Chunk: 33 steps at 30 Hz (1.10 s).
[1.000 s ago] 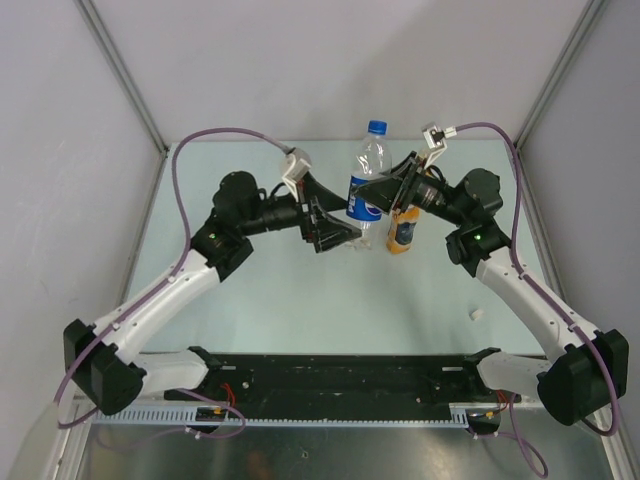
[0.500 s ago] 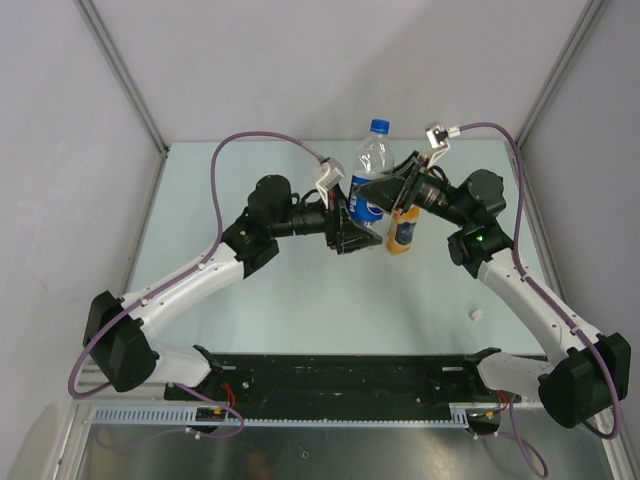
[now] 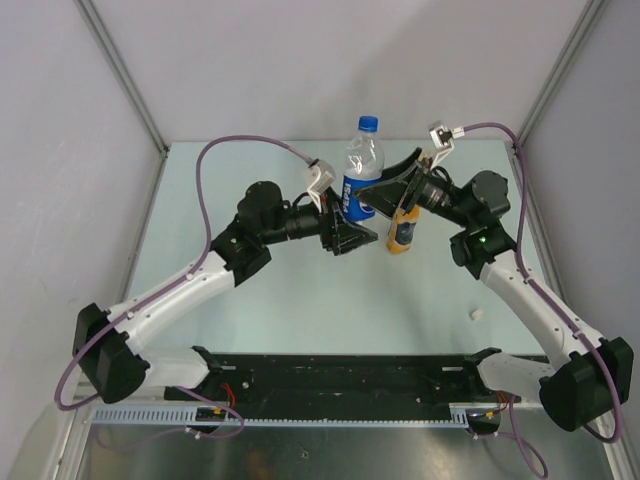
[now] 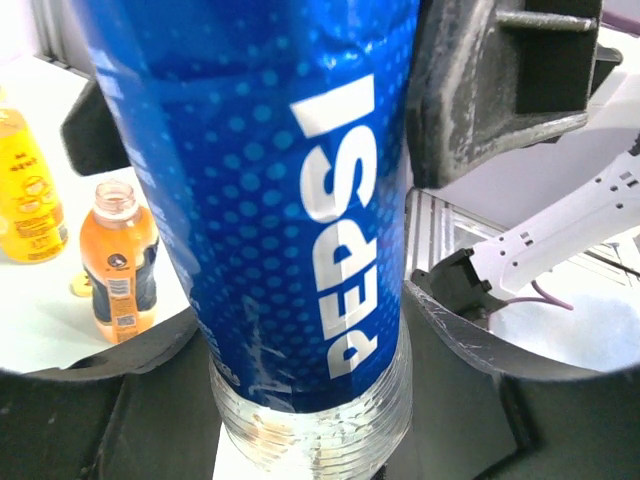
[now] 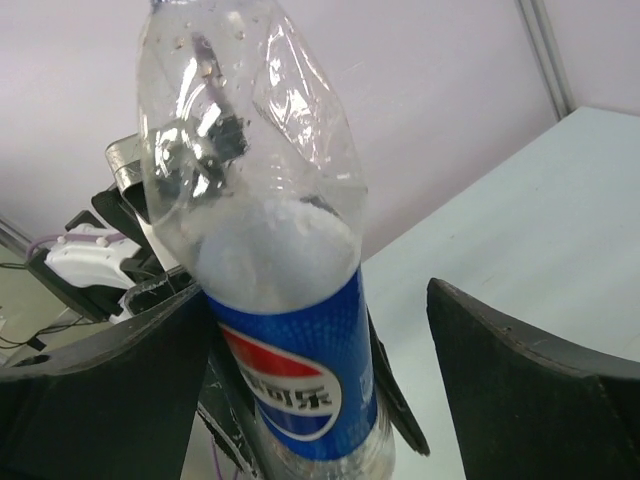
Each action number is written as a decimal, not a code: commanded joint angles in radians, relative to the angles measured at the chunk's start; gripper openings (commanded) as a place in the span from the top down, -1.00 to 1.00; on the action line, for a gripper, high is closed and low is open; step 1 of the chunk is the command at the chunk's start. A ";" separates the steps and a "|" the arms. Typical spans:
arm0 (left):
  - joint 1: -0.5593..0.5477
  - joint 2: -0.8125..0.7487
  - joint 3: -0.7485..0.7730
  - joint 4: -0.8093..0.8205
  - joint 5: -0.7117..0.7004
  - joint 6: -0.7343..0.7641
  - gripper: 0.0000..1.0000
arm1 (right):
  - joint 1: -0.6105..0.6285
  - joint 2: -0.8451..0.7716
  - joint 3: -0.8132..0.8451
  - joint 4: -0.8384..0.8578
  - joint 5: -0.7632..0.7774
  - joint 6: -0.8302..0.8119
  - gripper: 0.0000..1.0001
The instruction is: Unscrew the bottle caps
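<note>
The clear, blue-labelled water bottle (image 3: 361,182) is held upright in the air, well above the table, with its blue cap (image 3: 368,124) on. My left gripper (image 3: 345,228) is shut on its lower body, its fingers pressing both sides of the label (image 4: 300,250). My right gripper (image 3: 384,188) stands open around the bottle (image 5: 295,390) higher up, with a gap to its right finger (image 5: 530,400). The short orange bottle (image 3: 402,233) stands just to the right with its neck open (image 4: 117,262). A tall yellow bottle (image 4: 25,190) shows beside it.
A small white cap (image 3: 476,313) lies on the table near the right arm. A small yellow piece (image 4: 77,287) sits at the foot of the short orange bottle. Metal frame posts (image 3: 120,75) rise at the table's far corners.
My left arm swung in and its gripper closed on the water bottle. My right gripper, which had been holding the bottle, opened. The bottle shifted slightly left.
</note>
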 commanded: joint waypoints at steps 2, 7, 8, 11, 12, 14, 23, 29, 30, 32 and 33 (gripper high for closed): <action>-0.003 -0.064 0.015 -0.097 -0.110 0.108 0.22 | -0.027 -0.054 0.041 -0.022 -0.009 -0.021 -0.85; -0.002 -0.085 0.014 -0.226 -0.203 0.167 0.23 | -0.040 -0.084 0.040 -0.054 -0.013 -0.083 -0.94; -0.002 -0.091 0.012 -0.252 -0.223 0.175 0.23 | -0.040 -0.091 0.041 -0.062 -0.011 -0.095 -0.96; -0.002 -0.104 0.006 -0.318 -0.276 0.195 0.24 | -0.042 -0.101 0.040 -0.076 -0.009 -0.120 -0.98; -0.002 -0.108 0.004 -0.338 -0.294 0.201 0.25 | -0.044 -0.101 0.040 -0.080 -0.008 -0.122 -0.99; -0.002 -0.113 0.000 -0.378 -0.327 0.210 0.26 | -0.049 -0.099 0.040 -0.087 -0.006 -0.123 -0.99; -0.017 -0.137 -0.029 -0.567 -0.492 0.222 0.32 | -0.061 -0.063 0.041 -0.145 0.081 -0.098 -0.99; -0.079 -0.126 -0.044 -0.662 -0.653 0.202 0.37 | -0.030 -0.021 0.078 -0.225 0.155 -0.118 -0.99; -0.092 -0.121 -0.045 -0.676 -0.678 0.196 0.39 | -0.021 -0.012 0.090 -0.248 0.168 -0.127 -0.99; -0.121 -0.107 -0.043 -0.707 -0.733 0.184 0.40 | 0.000 0.006 0.117 -0.304 0.208 -0.150 -0.98; -0.135 -0.097 -0.041 -0.723 -0.765 0.177 0.40 | 0.010 0.014 0.130 -0.342 0.234 -0.168 -0.98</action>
